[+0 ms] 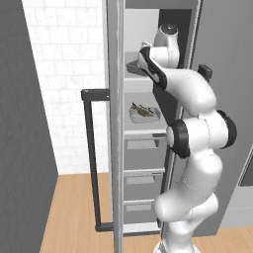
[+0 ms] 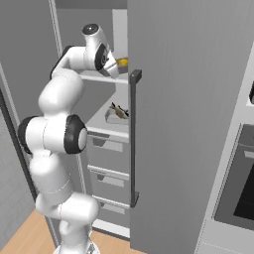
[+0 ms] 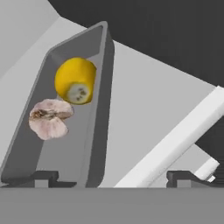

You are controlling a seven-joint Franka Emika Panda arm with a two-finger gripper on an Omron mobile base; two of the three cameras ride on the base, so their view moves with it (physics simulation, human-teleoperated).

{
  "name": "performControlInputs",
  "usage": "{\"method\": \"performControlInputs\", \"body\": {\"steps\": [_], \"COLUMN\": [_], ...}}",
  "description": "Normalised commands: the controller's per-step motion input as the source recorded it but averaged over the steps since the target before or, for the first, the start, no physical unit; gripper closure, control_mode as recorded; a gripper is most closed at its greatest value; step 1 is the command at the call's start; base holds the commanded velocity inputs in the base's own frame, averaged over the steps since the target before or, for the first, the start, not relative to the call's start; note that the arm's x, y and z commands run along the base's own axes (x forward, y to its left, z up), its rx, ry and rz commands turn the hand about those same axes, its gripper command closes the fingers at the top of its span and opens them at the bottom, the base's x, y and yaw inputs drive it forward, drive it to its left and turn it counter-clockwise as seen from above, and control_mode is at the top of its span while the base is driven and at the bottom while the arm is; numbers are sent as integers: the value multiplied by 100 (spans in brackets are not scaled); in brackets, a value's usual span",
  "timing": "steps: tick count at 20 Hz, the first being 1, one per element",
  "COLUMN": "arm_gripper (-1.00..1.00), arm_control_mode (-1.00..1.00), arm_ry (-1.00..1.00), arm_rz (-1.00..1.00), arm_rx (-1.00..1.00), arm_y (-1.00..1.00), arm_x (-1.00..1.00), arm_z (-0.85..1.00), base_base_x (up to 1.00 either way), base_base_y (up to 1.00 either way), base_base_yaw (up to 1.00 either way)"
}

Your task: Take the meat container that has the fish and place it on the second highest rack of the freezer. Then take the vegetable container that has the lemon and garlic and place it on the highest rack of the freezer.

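Observation:
The freezer (image 1: 148,83) stands open. On its upper light-grey shelf rests the grey vegetable container (image 3: 97,109) with the yellow lemon (image 3: 75,80) and the pale garlic (image 3: 50,118) inside. My gripper (image 3: 114,177) is open at the container's near end, with the tray's right wall between the two fingertips and neither tip visibly pressing on it. The lemon (image 2: 122,62) peeks out past my wrist in the right base view. One shelf lower sits the meat container (image 1: 144,114) with the dark fish (image 2: 118,110) in it.
The freezer door, with its long black bar handle (image 1: 90,158), is swung open to the left. Grey drawers (image 1: 143,146) lie below the shelves. A closed grey door with a bar handle (image 2: 133,139) stands to the right, and a black-glass oven (image 2: 243,183) beyond it.

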Motion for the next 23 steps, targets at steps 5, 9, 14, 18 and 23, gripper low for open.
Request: {"method": "performControlInputs", "body": {"steps": [5, 9, 14, 18, 23], "arm_gripper": [-100, -100, -100, -100, -100], "arm_control_mode": [-100, -100, -100, -100, -100], "arm_ry": [0, 0, 0, 0, 0], "arm_rz": [0, 0, 0, 0, 0], "arm_rx": [0, 0, 0, -3, -3], "arm_y": [-11, -26, -21, -1, 0], "arm_x": [-100, -100, -100, -100, -100], "arm_z": [0, 0, -16, -28, -28], "base_base_x": [0, 0, 0, 0, 0], "base_base_y": [0, 0, 0, 0, 0], "base_base_yaw": [0, 0, 0, 0, 0]}}
